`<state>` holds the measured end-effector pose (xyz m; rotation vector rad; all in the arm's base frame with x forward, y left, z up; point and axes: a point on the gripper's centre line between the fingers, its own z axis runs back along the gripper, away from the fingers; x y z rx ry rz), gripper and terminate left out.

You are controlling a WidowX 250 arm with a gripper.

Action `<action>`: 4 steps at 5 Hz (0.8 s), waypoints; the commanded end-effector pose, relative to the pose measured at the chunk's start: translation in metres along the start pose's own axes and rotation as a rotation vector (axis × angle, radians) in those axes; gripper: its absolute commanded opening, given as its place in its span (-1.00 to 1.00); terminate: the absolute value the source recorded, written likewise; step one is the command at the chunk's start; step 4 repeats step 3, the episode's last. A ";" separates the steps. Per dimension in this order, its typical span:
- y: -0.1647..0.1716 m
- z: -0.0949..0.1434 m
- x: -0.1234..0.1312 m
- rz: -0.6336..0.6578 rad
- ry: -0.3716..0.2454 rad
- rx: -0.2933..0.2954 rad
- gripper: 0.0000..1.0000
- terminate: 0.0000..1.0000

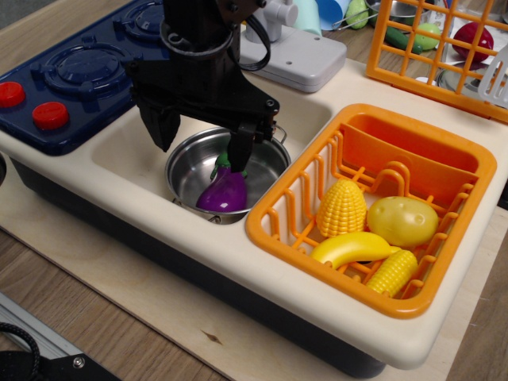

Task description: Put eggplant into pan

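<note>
A: Where was the eggplant (224,190)?
B: Lay inside the pan (193,168), at the near middle of the bowl, against the front wall. Purple body toward the front, green cap pointing up and back.

A: And the pan?
B: Sat in the cream sink (131,151), steel and shiny, a small loop handle visible at the right rim.

A: Where was the gripper (200,135)?
B: Hung black and bulky over the pan — jaws spread wide, gripping nothing. One finger came down outside the pan's left rim, over the sink floor. The other finger (240,149) came down into the pan, its tip just beside the green cap. Couldn't tell whether tip and cap touched.

A: What else was nearby?
B: Right of the sink, an orange rack (275,226) held two corn cobs (342,208), a potato (402,221) and a banana (349,247). Left of the sink, a blue stove (87,71) with two red knobs (50,115). Behind the sink, a grey box (298,57). At the far right corner, an orange wire basket (413,67), with a dark red round toy (471,36) seen through its bars — well apart from the pan. Beneath everything, a pale wooden board (159,309) on a wood-grain table.
</note>
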<state>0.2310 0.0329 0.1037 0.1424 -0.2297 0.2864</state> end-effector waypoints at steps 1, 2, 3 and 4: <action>0.001 0.006 0.005 0.005 -0.027 -0.005 1.00 -1.00; 0.001 0.006 0.005 0.005 -0.027 -0.005 1.00 -1.00; 0.001 0.006 0.005 0.005 -0.027 -0.005 1.00 1.00; 0.001 0.006 0.005 0.005 -0.027 -0.005 1.00 1.00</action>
